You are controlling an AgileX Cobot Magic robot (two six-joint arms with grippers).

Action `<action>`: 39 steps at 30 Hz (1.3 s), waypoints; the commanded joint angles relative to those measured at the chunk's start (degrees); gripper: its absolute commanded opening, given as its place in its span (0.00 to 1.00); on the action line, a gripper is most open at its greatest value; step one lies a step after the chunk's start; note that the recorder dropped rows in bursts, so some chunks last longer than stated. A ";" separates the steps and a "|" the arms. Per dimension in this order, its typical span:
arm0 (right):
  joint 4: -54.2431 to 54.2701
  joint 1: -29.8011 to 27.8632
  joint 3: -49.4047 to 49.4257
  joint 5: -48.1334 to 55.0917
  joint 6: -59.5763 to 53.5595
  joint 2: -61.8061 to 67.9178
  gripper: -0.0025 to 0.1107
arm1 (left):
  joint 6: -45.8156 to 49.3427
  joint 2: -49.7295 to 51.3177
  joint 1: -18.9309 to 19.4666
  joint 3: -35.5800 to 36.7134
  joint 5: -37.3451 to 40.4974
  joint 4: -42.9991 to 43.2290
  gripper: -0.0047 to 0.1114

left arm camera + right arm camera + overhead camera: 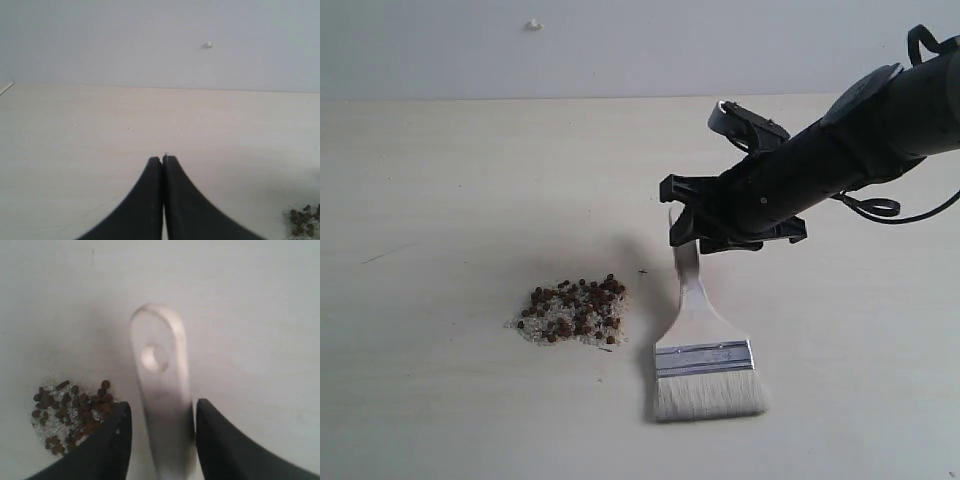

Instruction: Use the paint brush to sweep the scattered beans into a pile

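Observation:
The beans lie gathered in one pile of reddish-brown beans and off-white grains left of centre on the pale table. The paint brush is to the pile's right, cream bristles toward the front, handle tipped up and pointing back. My right gripper is around the handle near its end. In the right wrist view the handle with its hole runs between the two parted fingers of the right gripper, with a gap on one side; beans sit beside one finger. My left gripper is shut on nothing, with beans at the frame's corner.
A grey wall rises behind the table's back edge and carries a small white speck, seen also in the left wrist view as a speck. A black cable loops under the right arm. The left arm is out of the exterior view.

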 commanded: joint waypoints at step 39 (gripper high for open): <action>-29.72 4.78 39.18 -21.79 6.27 -87.93 0.02 | 0.11 -0.48 0.08 -0.01 0.00 -0.47 0.04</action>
